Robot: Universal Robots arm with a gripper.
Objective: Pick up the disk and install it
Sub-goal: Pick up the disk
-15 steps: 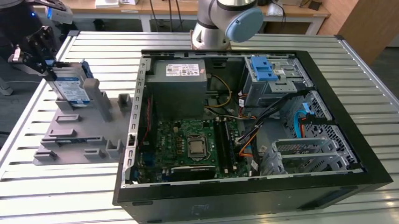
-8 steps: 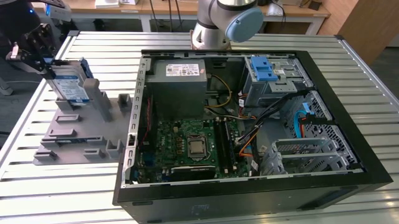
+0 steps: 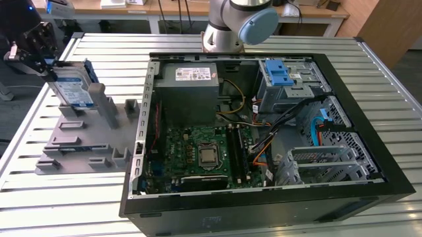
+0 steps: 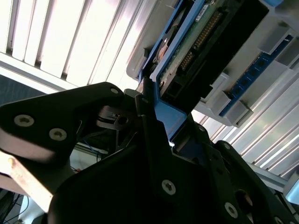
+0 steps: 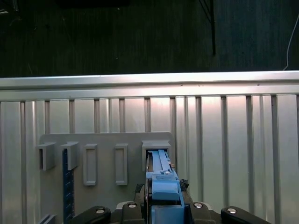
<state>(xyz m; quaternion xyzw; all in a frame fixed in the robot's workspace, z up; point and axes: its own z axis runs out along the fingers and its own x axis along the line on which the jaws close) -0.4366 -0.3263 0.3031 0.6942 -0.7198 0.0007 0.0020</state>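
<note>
One black gripper point(image 3: 48, 70) is clamped on the blue side rail of the flat silver-grey metal disk point(image 3: 72, 91). The disk stands upright in the grey slotted holder plate point(image 3: 79, 148), near the slatted metal bench point(image 3: 66, 207) edge on the exterior view's left.

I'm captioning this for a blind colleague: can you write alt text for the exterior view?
A robot gripper holds the disk by its top edge, standing in a grey slotted holder at the exterior view's left. Beside it on the ribbed metal table lies an open computer case, its motherboard exposed.
</note>
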